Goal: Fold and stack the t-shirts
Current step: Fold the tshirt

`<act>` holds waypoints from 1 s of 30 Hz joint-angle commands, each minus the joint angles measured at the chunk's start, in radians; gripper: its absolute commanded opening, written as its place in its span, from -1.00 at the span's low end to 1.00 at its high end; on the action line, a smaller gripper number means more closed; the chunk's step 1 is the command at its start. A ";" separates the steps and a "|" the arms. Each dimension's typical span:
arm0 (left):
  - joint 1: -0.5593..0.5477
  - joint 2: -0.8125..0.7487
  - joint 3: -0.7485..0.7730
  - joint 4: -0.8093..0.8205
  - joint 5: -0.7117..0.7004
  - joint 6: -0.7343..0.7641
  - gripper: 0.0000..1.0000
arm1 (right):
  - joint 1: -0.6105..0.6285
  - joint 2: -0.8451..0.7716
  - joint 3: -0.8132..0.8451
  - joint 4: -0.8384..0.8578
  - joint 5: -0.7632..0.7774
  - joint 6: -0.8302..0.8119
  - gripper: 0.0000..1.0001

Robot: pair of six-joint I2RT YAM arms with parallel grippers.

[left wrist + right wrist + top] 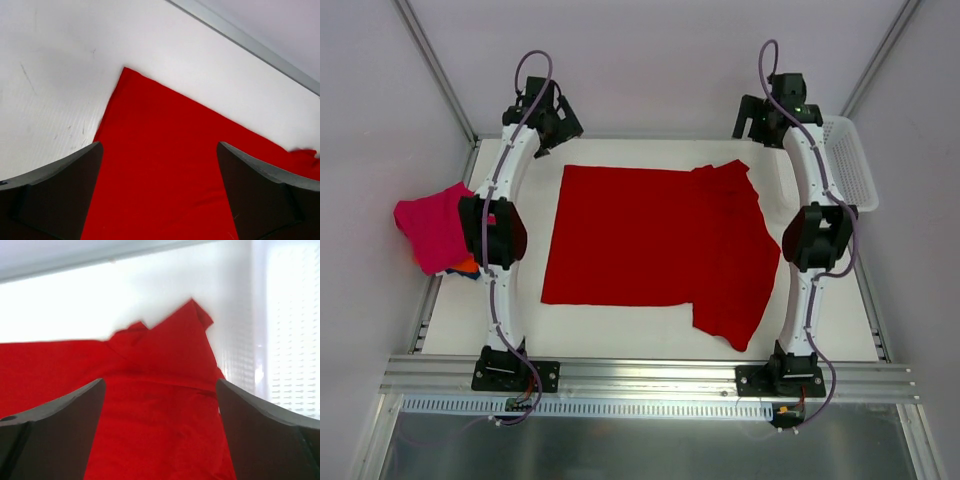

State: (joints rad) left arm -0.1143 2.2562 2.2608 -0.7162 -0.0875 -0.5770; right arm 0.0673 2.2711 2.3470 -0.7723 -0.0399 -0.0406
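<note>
A large bright red t-shirt [650,245] lies flat on the white table [630,340]. Its right part is doubled over, with a flap reaching toward the front edge. My left gripper [552,120] hovers open above the table's far left, beside the shirt's far left corner. In the left wrist view that gripper [159,145] has red cloth [165,165] below its spread jaws and holds nothing. My right gripper [767,115] is open over the far right; in its own view it [160,382] stands above the shirt's rumpled far right corner [185,335], empty.
A heap of other t-shirts hangs off the table's left edge: magenta-pink [432,225] on top, orange [465,265] and a sliver of dark blue under it. A white mesh basket [850,160] stands at the far right, also showing in the right wrist view [292,340]. Metal frame rails border the table.
</note>
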 commanded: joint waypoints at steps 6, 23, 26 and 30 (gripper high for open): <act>-0.125 -0.245 -0.293 -0.016 -0.110 0.065 0.13 | 0.040 -0.200 -0.212 -0.028 0.000 -0.039 -0.68; -0.174 -0.330 -0.668 -0.106 0.041 0.084 -1.00 | 0.166 -0.577 -0.966 -0.053 -0.017 0.010 -0.99; -0.174 -0.325 -0.710 -0.106 0.064 0.115 -1.00 | 0.172 -0.614 -1.031 -0.056 -0.008 0.022 -0.99; -0.174 -0.308 -0.765 -0.106 0.081 0.137 -1.00 | 0.180 -0.621 -1.094 -0.058 -0.006 0.036 -0.99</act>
State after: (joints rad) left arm -0.2764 1.9930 1.5314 -0.7948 -0.0410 -0.4847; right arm 0.2340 1.6695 1.2987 -0.8146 -0.0563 -0.0326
